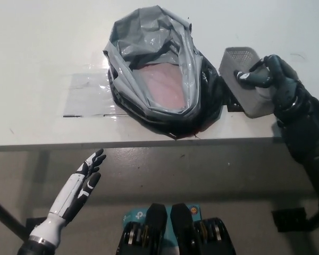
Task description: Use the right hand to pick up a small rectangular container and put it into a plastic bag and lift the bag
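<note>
A small grey rectangular container point(243, 79) is tipped on its side just right of the bag, its open top still partly in view. My black right hand point(268, 77) is shut on it, fingers wrapped over its upper edge. The dark plastic bag point(159, 69) lies on the white table point(42, 53) with its mouth gaping toward me and a pinkish lining showing inside. My white left hand point(81, 183) rests open below the table's front edge at lower left.
A sheet of clear film point(85, 94) is taped flat to the table left of the bag. The table's front edge point(149, 144) runs across the middle of the view, with floor below it.
</note>
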`<state>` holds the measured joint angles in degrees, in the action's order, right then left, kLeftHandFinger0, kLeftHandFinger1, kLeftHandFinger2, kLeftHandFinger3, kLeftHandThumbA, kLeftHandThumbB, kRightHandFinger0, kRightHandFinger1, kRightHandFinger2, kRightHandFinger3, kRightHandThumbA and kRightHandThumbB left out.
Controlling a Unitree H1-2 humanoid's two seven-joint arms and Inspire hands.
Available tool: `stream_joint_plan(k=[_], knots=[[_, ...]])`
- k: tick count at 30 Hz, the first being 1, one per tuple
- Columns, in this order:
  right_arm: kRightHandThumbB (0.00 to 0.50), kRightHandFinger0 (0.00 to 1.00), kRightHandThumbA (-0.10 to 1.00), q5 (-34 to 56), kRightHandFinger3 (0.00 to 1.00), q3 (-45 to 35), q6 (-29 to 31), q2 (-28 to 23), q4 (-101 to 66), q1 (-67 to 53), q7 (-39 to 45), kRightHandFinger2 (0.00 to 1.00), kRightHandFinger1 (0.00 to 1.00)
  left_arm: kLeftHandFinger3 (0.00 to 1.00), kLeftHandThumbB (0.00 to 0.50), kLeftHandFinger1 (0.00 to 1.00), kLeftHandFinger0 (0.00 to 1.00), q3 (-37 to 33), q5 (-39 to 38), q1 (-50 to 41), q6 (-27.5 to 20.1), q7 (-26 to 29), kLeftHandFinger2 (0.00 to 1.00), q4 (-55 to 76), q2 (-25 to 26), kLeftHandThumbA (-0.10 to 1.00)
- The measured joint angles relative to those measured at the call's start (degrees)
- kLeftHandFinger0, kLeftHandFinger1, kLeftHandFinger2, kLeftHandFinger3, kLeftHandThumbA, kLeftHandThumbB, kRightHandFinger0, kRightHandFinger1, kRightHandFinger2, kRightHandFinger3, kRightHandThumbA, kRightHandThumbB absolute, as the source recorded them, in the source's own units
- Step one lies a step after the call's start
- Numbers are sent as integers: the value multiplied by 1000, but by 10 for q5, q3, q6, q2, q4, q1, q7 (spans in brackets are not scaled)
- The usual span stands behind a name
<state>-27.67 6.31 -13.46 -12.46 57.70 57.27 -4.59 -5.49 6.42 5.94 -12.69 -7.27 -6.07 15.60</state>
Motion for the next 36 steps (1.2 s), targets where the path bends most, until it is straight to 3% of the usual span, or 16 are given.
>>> stream_joint_plan(k=[5, 7, 9, 10, 11, 16, 17, 18, 19, 20, 23, 24, 27, 33, 36], knots=[[263, 1, 64, 12, 557, -18, 5, -3, -56, -8, -17, 225, 64, 1000, 500, 1000, 1000, 0, 0, -4, 0, 0, 1000, 3, 0, 1000], [257, 47, 70, 14, 563, -20, 5, -5, -90, -8, -20, 285, 128, 1000, 500, 1000, 1000, 0, 0, -6, 0, 0, 1000, 5, 0, 1000], [255, 24, 48, 16, 573, -21, 5, -7, -123, -8, -20, 298, 127, 1000, 500, 1000, 1000, 0, 0, -10, 0, 0, 1000, 6, 0, 1000], [252, 11, 45, 18, 560, -21, 4, -8, -142, -7, -20, 284, 107, 1000, 500, 1000, 1000, 0, 0, -12, 0, 0, 1000, 6, 0, 1000], [257, 0, 23, 20, 514, -21, 3, -9, -158, -7, -20, 206, 25, 1000, 500, 1000, 1000, 1, 0, -14, 0, 0, 1000, 6, 0, 1000], [262, 0, 54, 26, 521, -23, -16, -9, -231, 5, -14, 210, 1, 1000, 500, 1000, 1000, 2, 0, -23, 0, 0, 1000, 6, 0, 1000], [267, 251, 66, 26, 564, -23, -18, -9, -241, 8, -13, 478, 307, 1000, 500, 1000, 1000, 2, 0, -23, 0, 0, 1000, 6, 0, 1000], [264, 338, 62, 26, 588, -23, -21, -9, -250, 13, -11, 551, 382, 1000, 500, 1000, 1000, 2, 0, -23, -1, 0, 1000, 6, 0, 1000], [264, 323, 61, 26, 592, -22, -26, -9, -269, 23, -8, 545, 369, 1000, 500, 1000, 1000, 2, 0, -23, -1, 0, 1000, 6, 0, 1000], [261, 91, 80, 26, 573, -21, -29, -9, -274, 26, -6, 358, 144, 1000, 500, 1000, 1000, 2, 0, -23, -1, 0, 1000, 6, 0, 1000], [272, 0, 105, 26, 560, -16, -46, -9, -317, 50, 10, 239, 3, 1000, 500, 1000, 1000, 2, 0, -23, -1, 0, 1000, 6, 0, 1000], [276, 0, 171, 26, 571, -13, -52, -8, -325, 57, 14, 150, 0, 1000, 500, 1000, 1000, 2, 0, -23, -1, 0, 1000, 6, 0, 1000], [281, 0, 169, 23, 556, 0, -71, -2, -347, 77, 25, 124, 0, 1000, 500, 1000, 1000, 1, -1, -25, -1, -1, 1000, 6, 0, 1000], [292, 0, 135, 19, 571, 27, -92, 31, -326, 114, 29, 168, 19, 1000, 500, 1000, 1000, -3, -1, -25, -1, -8, 1000, 6, 0, 1000], [286, 0, 116, 15, 676, 45, -95, 52, -292, 130, 28, 184, 27, 1000, 500, 1000, 1000, -3, -1, -23, -1, -10, 1000, 6, 0, 1000]])
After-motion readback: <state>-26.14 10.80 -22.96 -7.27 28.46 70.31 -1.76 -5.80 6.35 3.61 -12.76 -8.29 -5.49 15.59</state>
